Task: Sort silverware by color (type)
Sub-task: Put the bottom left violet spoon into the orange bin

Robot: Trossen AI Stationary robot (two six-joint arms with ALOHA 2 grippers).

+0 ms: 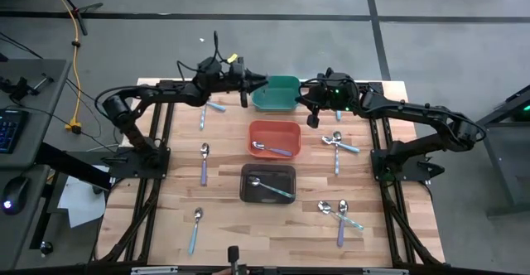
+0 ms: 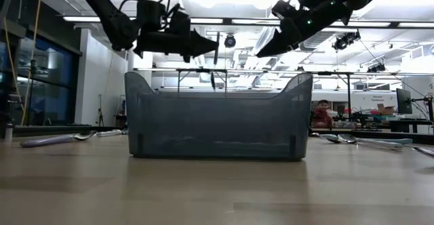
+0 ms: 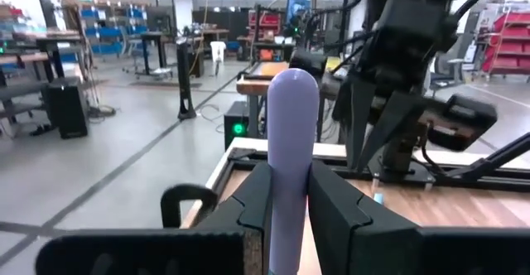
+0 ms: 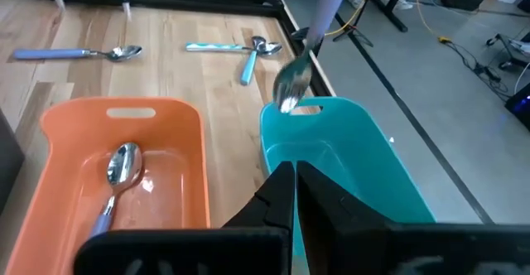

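closest to the low camera, the dark bin (image 2: 218, 125) is sitting on the wooden table (image 1: 166, 229) with one teal-handled spoon (image 1: 272, 187) lying inside it. above and beyond it i am holding my left gripper (image 3: 288, 194) over the far rim of the teal bin (image 4: 348, 163), and its two fingers are pinching a lavender-handled spoon (image 3: 292, 155) by the handle, jaws only slightly apart with the handle filling the gap. that spoon is hanging bowl downward, its shiny bowl (image 4: 291, 84) dangling just above the teal bin's far edge, not touching it as far as i can tell. my right gripper (image 4: 295, 184) is hovering on the other side of the same bin, its fingers pressed together and gripping nothing. just on my side of the teal bin, the orange bin (image 1: 275, 137) is holding one spoon with a lavender handle (image 4: 117, 180). out to the left of my left gripper, loose spoons are lying on the wood: two crossed just below the gripper near the table's far edge (image 1: 214, 105), one beside the orange bin (image 1: 204, 162) and one near the front (image 1: 195, 229). to the right of my right gripper, two crossed spoons (image 1: 338, 145) are resting near the orange bin, and another crossed pair (image 1: 341, 215) is lying nearer the front, beside the dark bin.
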